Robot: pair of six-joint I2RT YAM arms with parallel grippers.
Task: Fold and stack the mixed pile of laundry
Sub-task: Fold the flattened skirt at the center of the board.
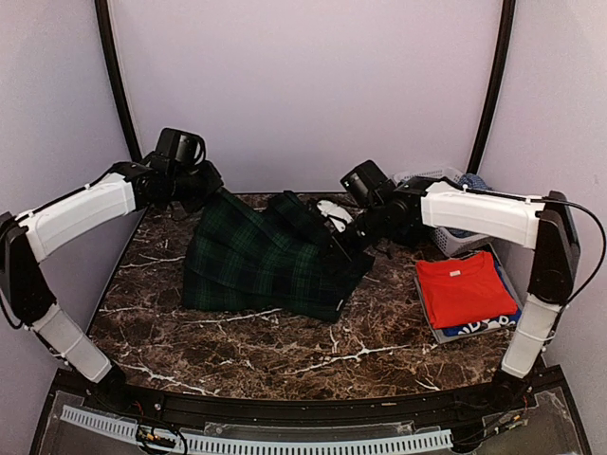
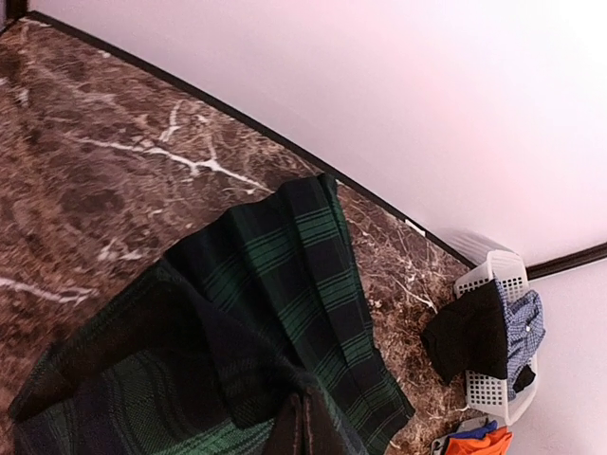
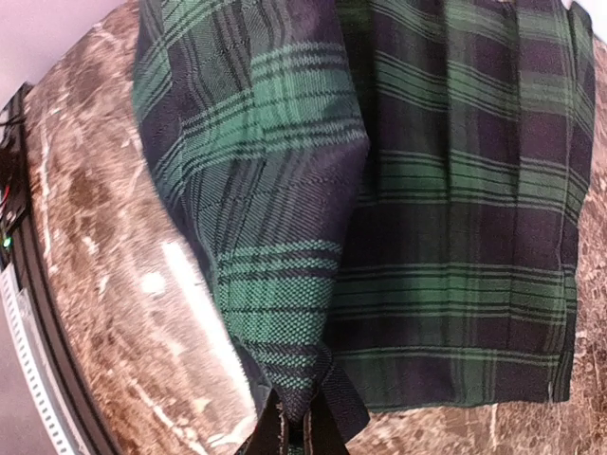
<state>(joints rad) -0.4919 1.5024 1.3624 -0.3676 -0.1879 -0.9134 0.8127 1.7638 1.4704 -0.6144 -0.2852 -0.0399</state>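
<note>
The dark green tartan pleated skirt (image 1: 270,261) hangs between both grippers over the middle of the marble table, its lower edge resting on the tabletop. My left gripper (image 1: 204,185) is shut on its left upper corner; in the left wrist view my left gripper (image 2: 305,427) pinches the cloth (image 2: 285,284). My right gripper (image 1: 353,235) is shut on the right corner; in the right wrist view my right gripper (image 3: 296,431) pinches a tartan fold (image 3: 285,284). A folded red-orange T-shirt (image 1: 465,287) lies on a blue garment (image 1: 479,327) at the right. A black garment (image 2: 469,332) and light blue patterned shirt (image 2: 524,327) hang in the basket.
A white slotted basket (image 1: 455,242) stands at the back right, behind the right arm; it also shows in the left wrist view (image 2: 493,393). A flat grey tray (image 1: 434,327) under the folded stack lies at the right edge. The marble table (image 1: 285,351) ends in a black front rail.
</note>
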